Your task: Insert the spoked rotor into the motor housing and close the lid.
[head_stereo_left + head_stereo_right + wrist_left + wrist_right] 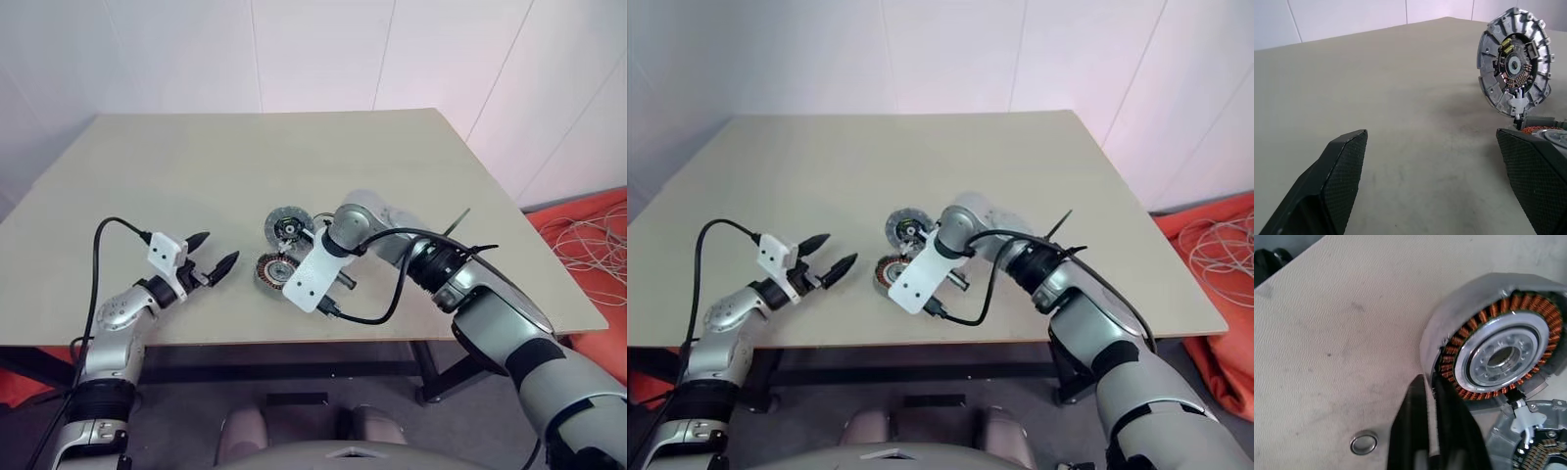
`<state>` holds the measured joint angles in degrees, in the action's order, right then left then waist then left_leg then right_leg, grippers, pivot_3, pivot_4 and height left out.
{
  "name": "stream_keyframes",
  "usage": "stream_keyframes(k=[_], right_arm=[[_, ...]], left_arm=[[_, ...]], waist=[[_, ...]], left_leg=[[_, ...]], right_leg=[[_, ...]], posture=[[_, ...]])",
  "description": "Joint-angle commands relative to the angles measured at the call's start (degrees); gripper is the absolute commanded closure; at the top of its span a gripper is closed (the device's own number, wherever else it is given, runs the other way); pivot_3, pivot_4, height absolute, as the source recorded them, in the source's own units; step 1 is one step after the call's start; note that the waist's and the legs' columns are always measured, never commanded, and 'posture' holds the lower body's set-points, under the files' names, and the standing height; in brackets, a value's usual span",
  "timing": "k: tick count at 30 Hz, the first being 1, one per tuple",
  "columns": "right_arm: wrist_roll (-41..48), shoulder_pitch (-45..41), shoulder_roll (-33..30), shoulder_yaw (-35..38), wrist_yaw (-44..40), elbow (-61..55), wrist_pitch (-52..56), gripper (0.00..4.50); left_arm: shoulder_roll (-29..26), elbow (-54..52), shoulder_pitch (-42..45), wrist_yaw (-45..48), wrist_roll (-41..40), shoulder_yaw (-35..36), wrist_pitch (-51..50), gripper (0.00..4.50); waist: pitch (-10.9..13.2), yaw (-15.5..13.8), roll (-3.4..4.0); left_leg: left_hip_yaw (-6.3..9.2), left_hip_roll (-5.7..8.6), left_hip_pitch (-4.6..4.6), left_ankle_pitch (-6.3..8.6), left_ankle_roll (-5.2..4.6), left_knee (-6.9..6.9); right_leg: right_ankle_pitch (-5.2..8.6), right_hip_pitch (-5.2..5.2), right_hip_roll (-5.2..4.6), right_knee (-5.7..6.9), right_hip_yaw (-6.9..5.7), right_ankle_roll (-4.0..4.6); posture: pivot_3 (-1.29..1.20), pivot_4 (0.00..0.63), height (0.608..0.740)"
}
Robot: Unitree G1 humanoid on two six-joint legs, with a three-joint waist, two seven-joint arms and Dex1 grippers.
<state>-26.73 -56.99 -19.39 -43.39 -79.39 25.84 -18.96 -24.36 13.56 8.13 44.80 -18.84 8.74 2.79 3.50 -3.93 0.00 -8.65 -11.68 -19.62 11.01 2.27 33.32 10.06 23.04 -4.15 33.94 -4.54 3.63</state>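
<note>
Beige tabletop [196,176]; judged circuit-board lid [287,226] behind motor housing [273,271] rigid, rim-graspable; left tool [217,250] spread, right tool [1430,380] nearly pressed together.

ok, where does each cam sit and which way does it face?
Left eye, right eye: on the head, facing forward and down over the table; both arms show.
Left wrist: on that wrist, looking across the table at the circuit-board lid, which stands on edge; left gripper shows, jaws open.
Right wrist: looks steeply down at the motor housing and a small ring; right gripper shows.
Shared: both wrist views catch the lid and the housing.
</note>
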Motion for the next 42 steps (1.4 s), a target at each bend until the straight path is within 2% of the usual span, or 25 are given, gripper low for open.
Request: stream_keyframes(k=[1,7,10,16,19,22,27,31,42], right_arm=[[1.4,-0.4,0.1,2.4,0.0,-3.2,2.7,3.2],[2.0,-1.3,0.1,3.7,0.8,-5.2,4.5,1.12],[6.0,-0.4,-0.9,6.8,-1.6,-9.5,9.5,0.05],[19.3,8.3,-6.9,17.8,-6.4,-21.9,30.7,0.01],[23.6,14.0,-9.8,23.0,-4.0,-25.3,39.6,0.01],[28.2,21.9,-9.5,30.5,3.2,-26.6,47.2,0.01],[29.6,31.9,-6.2,35.5,15.7,-24.2,45.8,0.01],[31.2,34.8,-4.1,36.2,20.3,-24.0,46.2,0.01],[29.7,35.5,-4.9,32.1,23.5,-18.6,41.1,0.01]], left_arm=[[-0.1,-0.9,1.1,0.1,0.1,0.1,1.2,0.0],[0.1,-1.0,1.9,-0.2,0.2,-0.5,0.5,0.0],[0.2,-1.5,1.9,-0.3,0.1,-0.7,0.2,0.0],[-0.4,-3.0,0.6,0.1,-0.8,-0.1,-0.3,0.0],[-1.1,-3.6,-0.4,0.6,-1.3,0.6,-0.6,0.0],[-2.3,-4.8,-1.8,2.2,-2.9,1.5,-2.1,0.0],[-4.1,-8.1,-4.6,5.7,-7.1,2.0,-7.7,0.0],[-4.7,-8.2,-5.0,5.7,-6.8,2.3,-8.0,0.0],[-4.1,-8.1,-4.1,5.0,-6.1,1.9,-7.3,0.0]], waist=[[0.0,0.0,0.0],[0.0,0.0,0.0],[0.0,-0.1,0.0],[0.0,-0.8,-0.06],[0.0,-1.4,-0.05],[0.0,-1.5,-0.05],[0.0,-1.6,0.0],[0.0,-1.5,0.0],[0.0,-1.5,0.0]], left_leg=[[0.0,0.0,0.0,0.0,0.0,0.0],[0.0,0.0,-0.03,0.0,0.0,0.01],[-0.01,0.0,-0.07,0.0,0.0,0.0],[-0.01,0.02,-0.02,0.01,-0.02,0.0],[-0.02,0.02,0.03,0.01,-0.02,0.0],[-0.04,-0.02,0.07,0.0,0.0,-0.01],[-0.11,0.01,0.31,-0.02,0.02,-0.03],[-0.09,0.0,0.38,-0.02,0.03,-0.04],[-0.01,0.01,0.54,-0.02,0.02,-0.03]], right_leg=[[0.0,0.0,0.0,0.0,0.0,0.0],[-0.08,0.01,0.0,0.0,0.0,0.14],[-0.08,0.04,0.0,0.0,0.0,0.14],[-0.08,-0.09,0.0,-0.05,0.0,0.13],[-0.03,-0.14,0.0,-0.06,0.0,0.05],[0.11,-0.19,0.02,-0.05,0.0,-0.2],[0.14,-0.28,0.02,-0.1,0.0,-0.24],[0.16,-0.29,0.02,-0.16,-0.01,-0.27],[0.18,-0.61,0.0,-0.39,-0.08,-0.3]], posture=[[0.0,0.0,0.74],[0.0,0.0,0.74],[0.0,0.0,0.74],[0.0,0.0,0.74],[0.0,0.0,0.74],[0.0,0.0,0.74],[0.0,0.0,0.74],[0.0,0.0,0.74],[0.0,0.0,0.74]])
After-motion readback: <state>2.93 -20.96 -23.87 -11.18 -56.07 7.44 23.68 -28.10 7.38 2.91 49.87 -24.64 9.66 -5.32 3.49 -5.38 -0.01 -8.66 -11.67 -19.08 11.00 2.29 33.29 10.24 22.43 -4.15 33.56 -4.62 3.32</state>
